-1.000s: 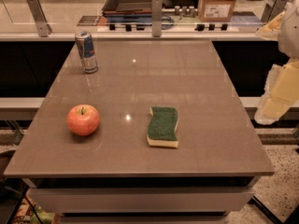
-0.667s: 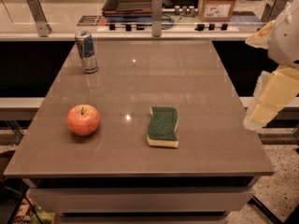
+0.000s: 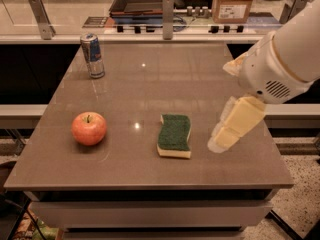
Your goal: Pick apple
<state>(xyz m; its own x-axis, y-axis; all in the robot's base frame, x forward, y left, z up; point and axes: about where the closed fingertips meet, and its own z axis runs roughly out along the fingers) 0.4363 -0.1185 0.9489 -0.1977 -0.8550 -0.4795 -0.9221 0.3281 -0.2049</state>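
Pincer hangs released at right of glossy brown surface, well apart from round red-orange apple: firm, smooth, probably slippery; grasp across its middle.

arm cut off at right edge | gripper over right side of table, beside sponge | can label unreadable | box top cropped

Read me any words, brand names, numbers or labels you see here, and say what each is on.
No text reads clearly.
The can, back left on the table: blue and silver print, too blurred to read.
The cardboard box behind the table: white label, too small to read.
The apple and sponge: no text.
The gripper, above the table's right side, right of the sponge: no marking visible.
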